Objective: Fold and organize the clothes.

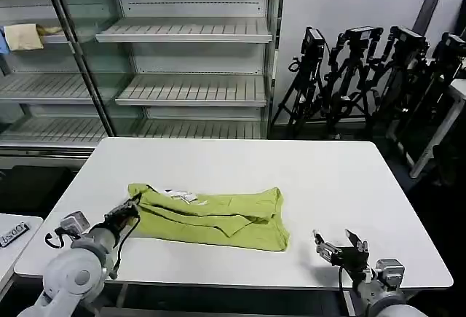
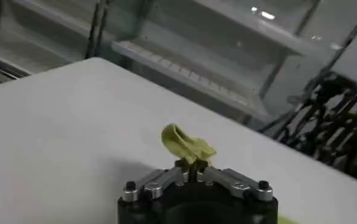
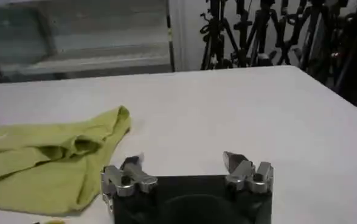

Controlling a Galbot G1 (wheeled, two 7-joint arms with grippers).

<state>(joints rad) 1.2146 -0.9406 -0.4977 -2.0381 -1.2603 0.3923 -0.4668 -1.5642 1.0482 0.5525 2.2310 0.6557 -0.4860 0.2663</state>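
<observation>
A lime yellow-green T-shirt (image 1: 215,216) lies partly folded across the middle of the white table (image 1: 240,164), a white print showing on its left half. My left gripper (image 1: 132,205) is shut on the shirt's left corner; a pinched tuft of green fabric (image 2: 186,145) sticks out past the gripper (image 2: 191,168) in the left wrist view. My right gripper (image 1: 336,243) hovers open over the table's front right, a little to the right of the shirt's right end (image 3: 105,131); nothing is between its fingers (image 3: 184,163).
Empty metal shelving (image 1: 189,62) stands behind the table, with a pale cream cloth (image 1: 23,36) on an upper left shelf. Black tripods (image 1: 364,76) crowd the back right. A second white surface (image 1: 14,233) adjoins at the front left.
</observation>
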